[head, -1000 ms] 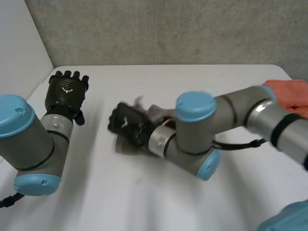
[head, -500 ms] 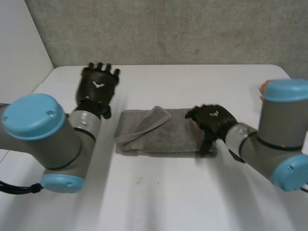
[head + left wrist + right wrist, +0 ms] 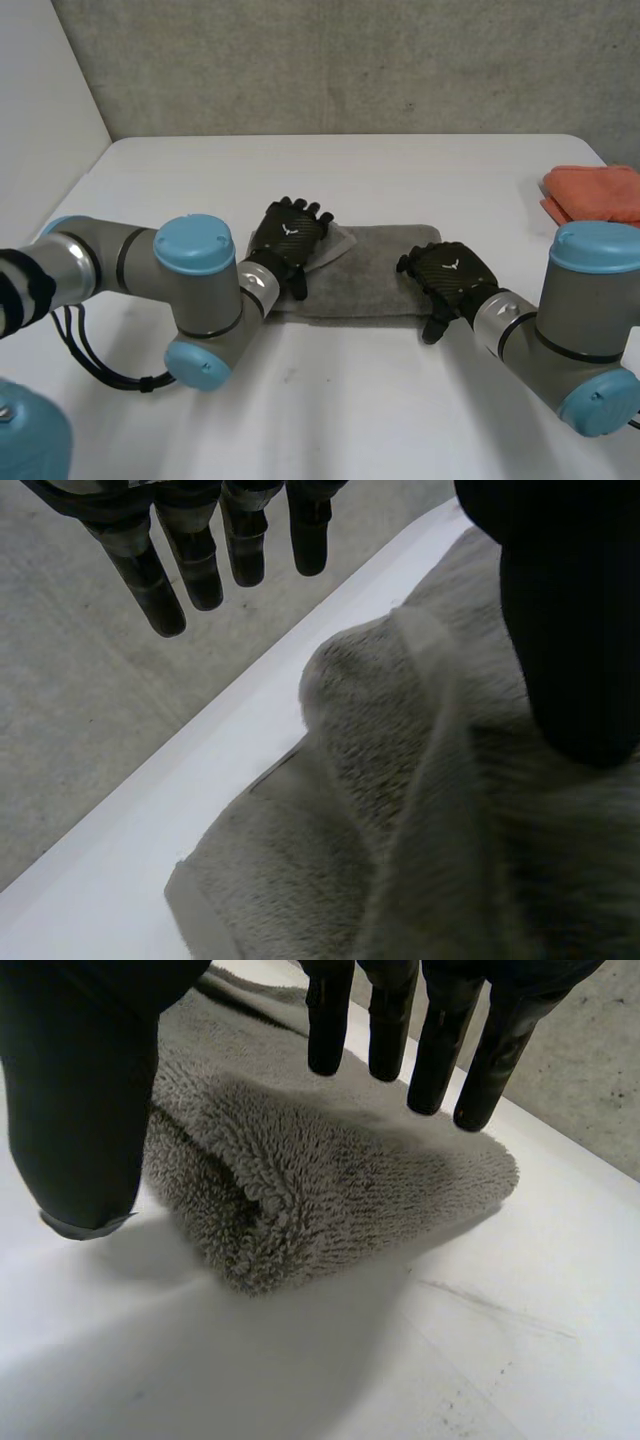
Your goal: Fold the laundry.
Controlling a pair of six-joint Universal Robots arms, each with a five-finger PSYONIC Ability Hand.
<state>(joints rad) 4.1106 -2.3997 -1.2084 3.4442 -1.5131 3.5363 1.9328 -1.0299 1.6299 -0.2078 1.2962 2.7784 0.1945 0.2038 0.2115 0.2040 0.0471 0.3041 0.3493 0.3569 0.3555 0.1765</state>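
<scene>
A grey towel (image 3: pixel 370 275) lies folded in a long strip in the middle of the white table (image 3: pixel 330 410). My left hand (image 3: pixel 288 235) hovers open over the strip's left end, where a loose flap (image 3: pixel 400 810) bunches up under its palm; the straight fingers (image 3: pixel 190 555) reach past the towel's far edge. Over the right end, my right hand (image 3: pixel 450 272) is open too. Its fingers (image 3: pixel 390 1020) and thumb (image 3: pixel 80 1100) spread above the folded end (image 3: pixel 330 1190) and hold nothing.
An orange cloth (image 3: pixel 595 195) lies folded at the table's far right edge. Bare white table runs along the front of the towel and behind it to the grey wall (image 3: pixel 350 60).
My left hand swung in from the table's far left onto the towel's left end. My right hand crossed to the towel's right end and is now open there.
</scene>
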